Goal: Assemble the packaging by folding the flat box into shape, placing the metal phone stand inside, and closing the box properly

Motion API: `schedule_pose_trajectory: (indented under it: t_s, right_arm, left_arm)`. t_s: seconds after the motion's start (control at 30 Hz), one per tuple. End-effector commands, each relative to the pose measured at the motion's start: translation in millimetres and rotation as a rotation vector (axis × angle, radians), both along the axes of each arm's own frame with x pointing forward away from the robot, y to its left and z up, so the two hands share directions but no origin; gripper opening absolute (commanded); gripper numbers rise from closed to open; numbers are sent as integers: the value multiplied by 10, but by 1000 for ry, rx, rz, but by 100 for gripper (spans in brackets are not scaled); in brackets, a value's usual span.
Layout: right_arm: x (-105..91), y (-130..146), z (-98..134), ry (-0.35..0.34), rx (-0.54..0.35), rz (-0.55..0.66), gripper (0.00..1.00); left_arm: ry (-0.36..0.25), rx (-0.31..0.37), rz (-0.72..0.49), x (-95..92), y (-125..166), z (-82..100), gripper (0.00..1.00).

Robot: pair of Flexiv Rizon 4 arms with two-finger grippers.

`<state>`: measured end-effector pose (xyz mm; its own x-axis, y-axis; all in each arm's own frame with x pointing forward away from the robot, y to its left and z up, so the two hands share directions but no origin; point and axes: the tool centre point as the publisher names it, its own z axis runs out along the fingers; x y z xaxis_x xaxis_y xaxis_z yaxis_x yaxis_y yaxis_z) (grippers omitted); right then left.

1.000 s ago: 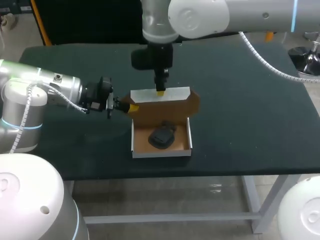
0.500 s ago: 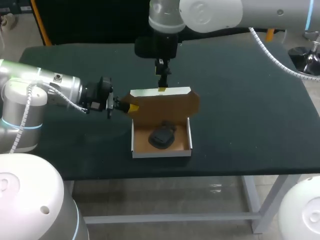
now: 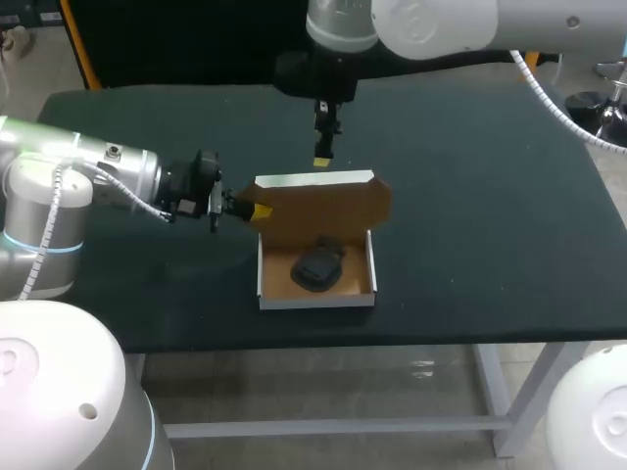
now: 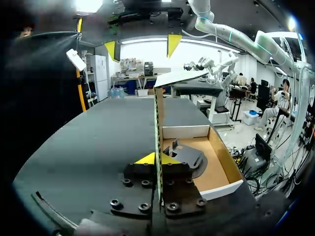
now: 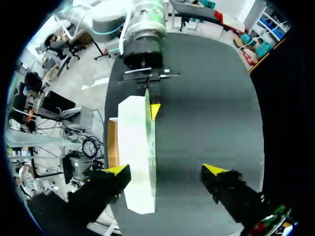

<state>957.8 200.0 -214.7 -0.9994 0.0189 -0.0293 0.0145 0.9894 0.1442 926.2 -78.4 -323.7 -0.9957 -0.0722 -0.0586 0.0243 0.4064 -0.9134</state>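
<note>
Our left gripper (image 4: 158, 160) is clenched on the lid (image 4: 158, 118) of the box (image 3: 315, 257). In the left wrist view the lid's side edge runs straight up between the two yellow fingertips (image 4: 146, 159), one pressed against each face of the card. The left arm (image 3: 88, 176) comes in low over the table from the left, so this grip sits at the lid's left end.

The lid stands roughly upright from the far wall of the tray (image 3: 315, 297), brown on its inner face. Its white top strip (image 4: 179, 77) is bent over toward the tray side.

Our right gripper (image 5: 165, 169) is released and holds nothing, its fingers spread wide. In the head view it hangs above the middle of the top strip, apart from it, on the right arm (image 3: 441, 24), which enters from the upper right. In the right wrist view the white strip lies below this gripper, nearer one finger than the other, with the left gripper's yellow tip showing at the strip's far end.

The tray is open, white outside and brown inside. The dark phone stand (image 3: 317, 266) lies on its floor, within the walls. The box rests near the middle of the dark table (image 3: 490, 225).
</note>
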Motion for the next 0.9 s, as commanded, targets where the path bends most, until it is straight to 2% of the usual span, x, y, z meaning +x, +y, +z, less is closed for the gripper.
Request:
schedule_pose_trajectory:
  t_s: [0.03, 0.17, 0.27, 0.33, 0.5, 0.7, 0.83, 0.9]
  right_arm:
    - [-10, -7, 2, -2, 1, -1, 100]
    - [-10, -7, 2, -2, 1, -1, 100]
    - [36, -35, 7, 19, 4, -39, 100]
    - [77, -61, -6, 43, -10, -96, 100]
    - [133, -149, -38, 148, 19, -265, 100]
    - [96, -196, -79, 190, 11, -383, 100]
    - [65, -244, -102, 187, -15, -481, 100]
    - [50, -266, -106, 193, 5, -503, 100]
  left_arm:
    - [-1, -2, -1, 1, 2, -6, 0]
    - [-1, -2, -1, 1, 2, -6, 0]
    - [-27, -2, 14, 16, -2, -5, 0]
    - [-51, -9, 19, 20, 2, -4, 0]
    - [-92, -11, 24, 20, 10, -36, 0]
    - [-154, -1, 24, -13, -20, -88, 0]
    - [-218, 11, 22, -66, -27, -94, 0]
    - [-241, 23, 25, -90, -35, -97, 0]
